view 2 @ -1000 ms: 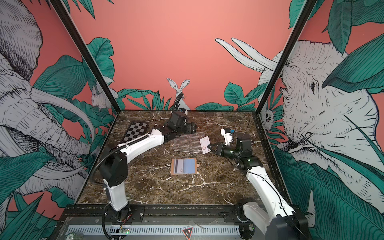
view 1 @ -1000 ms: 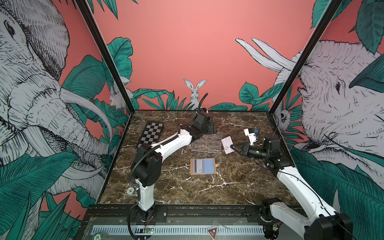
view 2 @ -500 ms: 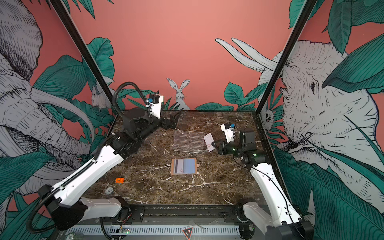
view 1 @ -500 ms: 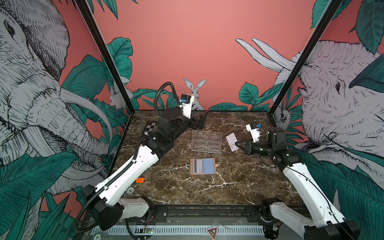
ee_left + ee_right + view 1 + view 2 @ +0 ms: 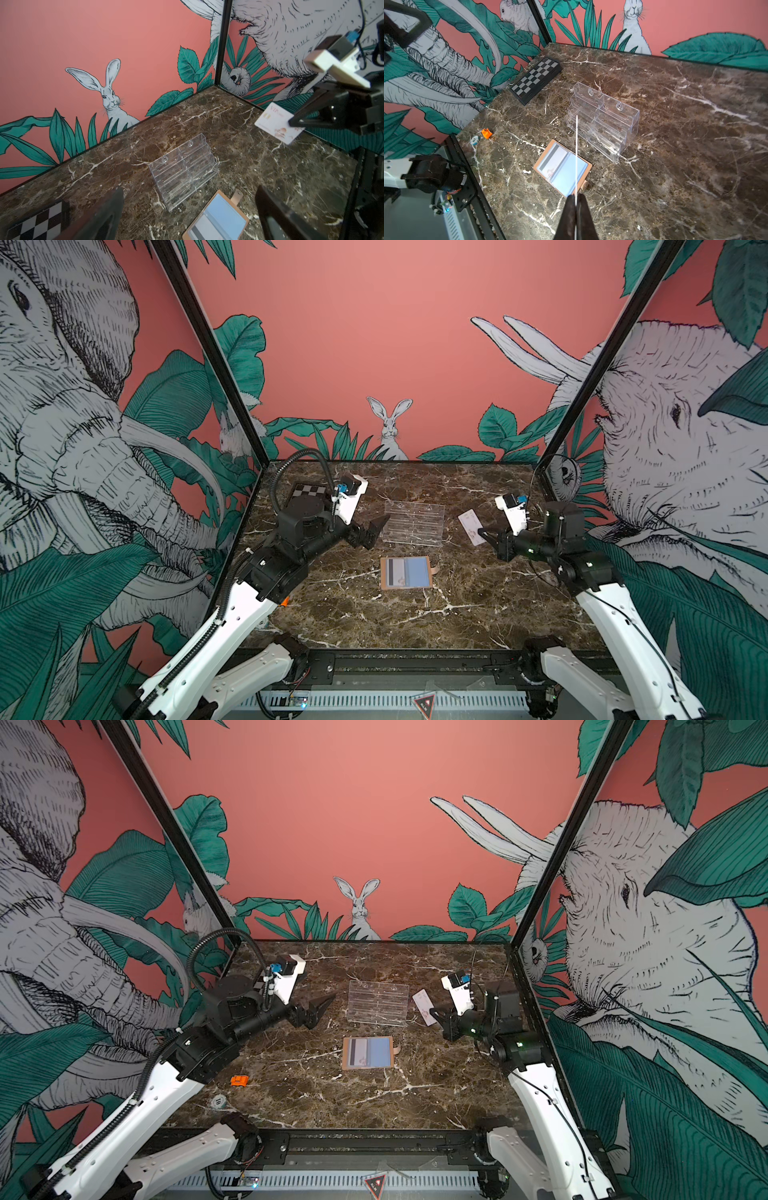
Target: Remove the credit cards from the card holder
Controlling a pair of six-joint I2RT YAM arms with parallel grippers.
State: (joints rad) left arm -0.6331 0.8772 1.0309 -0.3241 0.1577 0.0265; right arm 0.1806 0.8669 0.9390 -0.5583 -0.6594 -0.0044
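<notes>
right jaws clamp one end of a whitish credit card (image 5: 470, 525), raised above the desk (image 5: 478, 614) beside the clear rack (image 5: 413, 523); its long axis is at a slant to the jaws' line, free end toward the back wall. left jaws spread wide, empty. card holder (image 5: 405, 588) lies unfolded mid-desk, cards inside. best laid flat on bare desk before release.

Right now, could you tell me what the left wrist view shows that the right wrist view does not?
Only the left wrist view shows the printed face of the white card pinched in the right hand. Only the right wrist view shows the orange piece and the small round item; there the card appears edge-on. Both show the clear rack, the open card holder and the chequered board.
</notes>
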